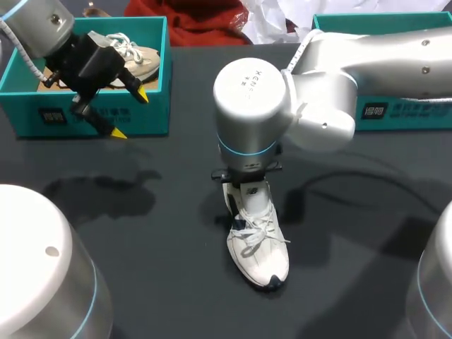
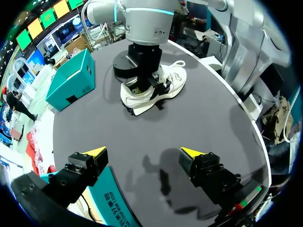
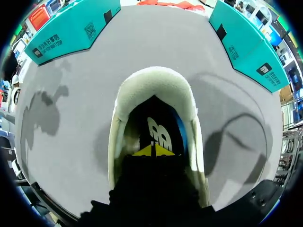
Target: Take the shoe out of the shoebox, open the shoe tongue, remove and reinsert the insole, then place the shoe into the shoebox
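Observation:
A white lace-up shoe stands on the dark table near the middle, toe toward the front edge. My right arm hangs straight above its heel end. In the right wrist view my right gripper is shut, its yellow tips pressed together inside the shoe's opening, just over the dark insole. I cannot tell whether it pinches the insole. My left gripper hovers open and empty over the front wall of the left teal shoebox. In the left wrist view my left gripper faces the shoe from a distance.
A beige shoe lies in the left shoebox. A second teal box stands at the back right, partly behind my right arm. Both boxes flank the far side of the table.

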